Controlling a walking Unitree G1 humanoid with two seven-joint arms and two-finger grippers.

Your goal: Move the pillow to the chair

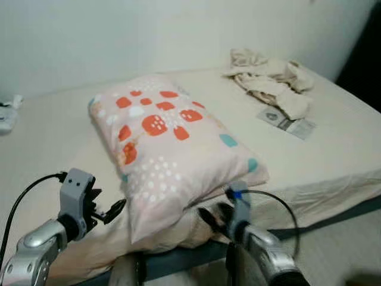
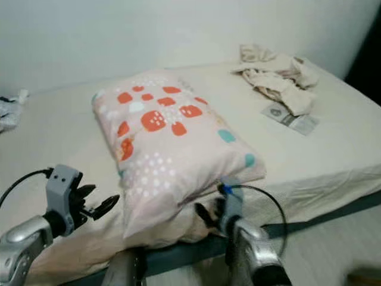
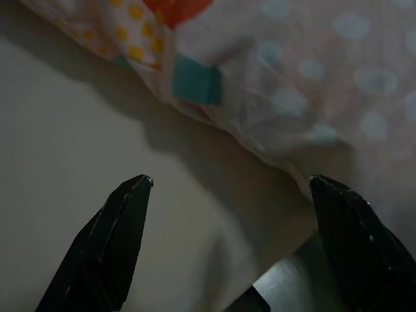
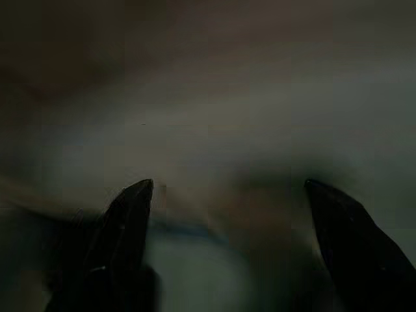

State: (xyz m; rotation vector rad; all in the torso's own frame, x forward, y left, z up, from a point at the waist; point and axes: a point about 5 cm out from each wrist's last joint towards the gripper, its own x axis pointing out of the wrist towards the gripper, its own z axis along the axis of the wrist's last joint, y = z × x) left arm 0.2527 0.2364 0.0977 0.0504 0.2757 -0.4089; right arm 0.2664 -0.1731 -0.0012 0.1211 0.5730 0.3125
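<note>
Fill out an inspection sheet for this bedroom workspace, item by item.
Surface: bed with a cream sheet, rumpled at the near edge.
Job's things: patterned pillow lying on the bed, its near corner overhanging the edge; chair: nothing seen.
Clutter: crumpled cloth at the far right, flat packet beside it, small white thing at the far left.
End effectors: left end effector open, beside the pillow's near corner; right end effector open, under the pillow's near edge.
Cables: black cable looping off the left wrist, another off the right.
Surroundings: plain pale wall behind the bed.
</note>
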